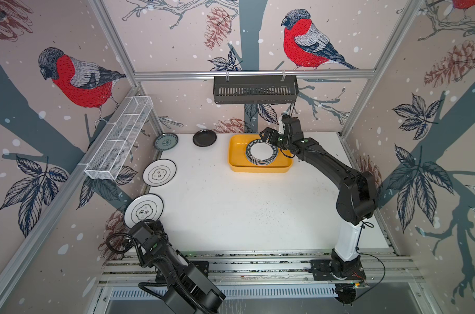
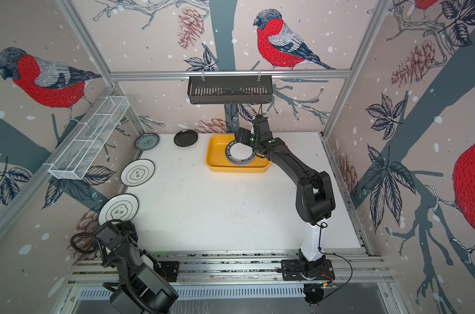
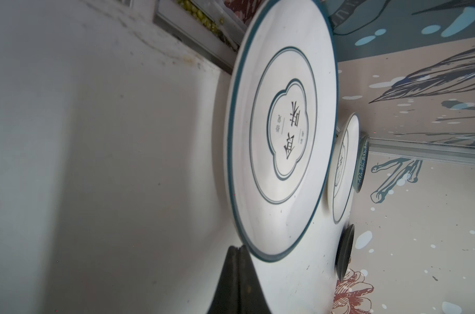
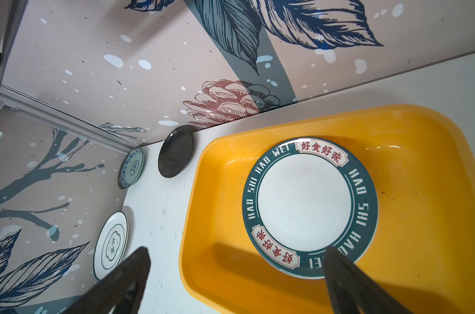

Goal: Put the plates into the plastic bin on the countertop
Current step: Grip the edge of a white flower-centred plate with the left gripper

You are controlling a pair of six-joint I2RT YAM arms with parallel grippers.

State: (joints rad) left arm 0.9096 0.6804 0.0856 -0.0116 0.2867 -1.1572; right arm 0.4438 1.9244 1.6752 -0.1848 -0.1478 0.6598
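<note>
Lying beside left gripper's (image 3: 239, 248) closed fingertips (image 3: 230, 271): plate (image 3: 282, 130)

Top plate (image 4: 309, 206) in bin (image 4: 421, 217), rim: "HAO SHI HAO WEI" in white capitals on dark green, 2 runs, 1 down each side; 1 letter of 1 run is hidden.
Same rim, 2 white panels: 好食好味 in red, 4 characters each.
Near white plate (image 3: 279, 130), centre frame: 食味 in black, 2 large characters; the small ones beside them are too small to read.
Far white plate (image 4: 111, 244), centre frame: 食味 in black.
Top plate in both top views: rim lettering shows, mostly blurred.
</note>
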